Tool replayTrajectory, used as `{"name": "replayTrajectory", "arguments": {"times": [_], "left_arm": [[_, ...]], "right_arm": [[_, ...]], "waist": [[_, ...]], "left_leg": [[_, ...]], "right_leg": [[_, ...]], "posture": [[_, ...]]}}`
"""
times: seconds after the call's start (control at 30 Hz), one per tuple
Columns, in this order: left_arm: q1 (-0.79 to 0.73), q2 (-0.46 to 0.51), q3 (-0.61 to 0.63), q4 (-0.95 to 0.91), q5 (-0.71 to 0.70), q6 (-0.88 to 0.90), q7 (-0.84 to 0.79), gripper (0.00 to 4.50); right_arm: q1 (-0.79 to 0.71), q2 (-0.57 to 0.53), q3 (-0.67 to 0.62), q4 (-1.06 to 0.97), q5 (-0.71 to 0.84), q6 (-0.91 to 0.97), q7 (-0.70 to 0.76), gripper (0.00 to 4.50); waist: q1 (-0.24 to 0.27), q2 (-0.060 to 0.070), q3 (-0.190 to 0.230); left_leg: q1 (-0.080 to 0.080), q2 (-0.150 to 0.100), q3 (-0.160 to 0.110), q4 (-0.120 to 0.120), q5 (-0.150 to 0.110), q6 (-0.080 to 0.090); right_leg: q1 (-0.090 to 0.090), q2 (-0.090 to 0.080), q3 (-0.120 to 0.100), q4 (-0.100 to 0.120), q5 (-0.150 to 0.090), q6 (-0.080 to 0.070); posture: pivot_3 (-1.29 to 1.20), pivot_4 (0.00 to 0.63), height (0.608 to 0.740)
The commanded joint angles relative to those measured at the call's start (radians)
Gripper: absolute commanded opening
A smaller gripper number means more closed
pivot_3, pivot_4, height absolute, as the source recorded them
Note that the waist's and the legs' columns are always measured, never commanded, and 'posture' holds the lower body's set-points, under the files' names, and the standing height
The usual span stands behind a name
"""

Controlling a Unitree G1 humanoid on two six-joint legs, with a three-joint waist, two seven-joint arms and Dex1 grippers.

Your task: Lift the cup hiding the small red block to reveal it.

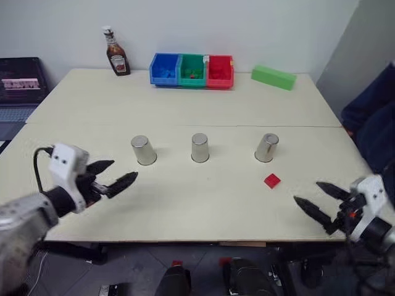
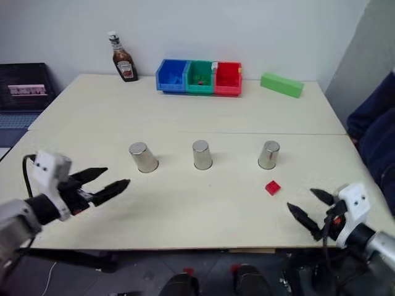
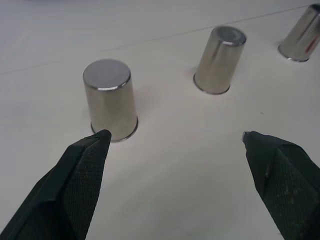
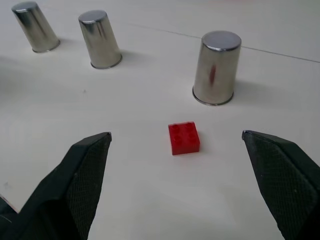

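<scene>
Sitting exposed on the table (image 1: 185, 203), the small red block (image 1: 271, 180) lies just in front of the right cup (image 1: 266, 147) (three cups in a row, all mouth-down). Left gripper (image 1: 115, 174) and right gripper (image 1: 317, 200) both hover spread, holding nothing, presumably backed off since the reveal looks done.

Two head views looking forward and down from above the near edge of the table (image 1: 185, 111), taking in the same whole tabletop — three upturned cups in a row, bins (image 1: 192, 70) at the far side. Left wrist view set low and close, facing the left cup (image 3: 110, 100). Right wrist view equally low, facing the red block (image 4: 183, 138) and right cup (image 4: 216, 67) — all three cups shared with the head views.
</scene>
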Motion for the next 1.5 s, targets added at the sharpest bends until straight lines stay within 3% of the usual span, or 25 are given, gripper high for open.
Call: {"name": "replayTrajectory", "arguments": {"times": [0.03,0.4,1.0,1.5], "left_arm": [[0.027,0.014,-0.03,-0.014,-0.017,-0.014,-0.037,4.5],[0.023,-0.005,-0.077,-0.034,-0.001,-0.051,0.011,4.5],[0.008,0.013,-0.13,-0.014,0.035,-0.098,-0.002,4.5],[0.015,0.023,-0.111,0.0,0.032,-0.101,-0.022,4.5]], "right_arm": [[-0.038,-0.016,0.035,-0.008,0.042,0.045,-0.012,4.46],[-0.067,-0.036,0.065,0.001,0.009,0.072,-0.028,4.46],[0.015,0.004,0.055,0.032,-0.054,0.026,-0.031,4.46],[0.035,0.025,0.066,0.043,-0.074,-0.007,-0.009,4.46]], "waist": [[0.004,-0.002,0.001],[0.009,-0.003,0.001],[0.008,-0.003,0.001],[0.008,-0.002,0.002]], "left_leg": [[0.001,0.0,0.0,-0.001,0.0,0.0],[0.001,0.0,-0.002,-0.006,0.0,0.0],[0.001,0.001,-0.002,-0.006,0.0,0.0],[0.001,0.001,-0.002,-0.006,0.0,0.0]], "right_leg": [[0.0,0.0,0.0,0.0,0.0,0.0],[0.0,0.0,-0.002,-0.001,-0.001,0.002],[0.0,0.0,-0.001,0.0,-0.001,0.001],[0.0,0.0,-0.002,-0.001,-0.004,-0.003]], "posture": [[0.0,0.15,0.74],[0.0,0.15,0.74],[0.0,0.15,0.74],[0.0,0.15,0.74]]}}
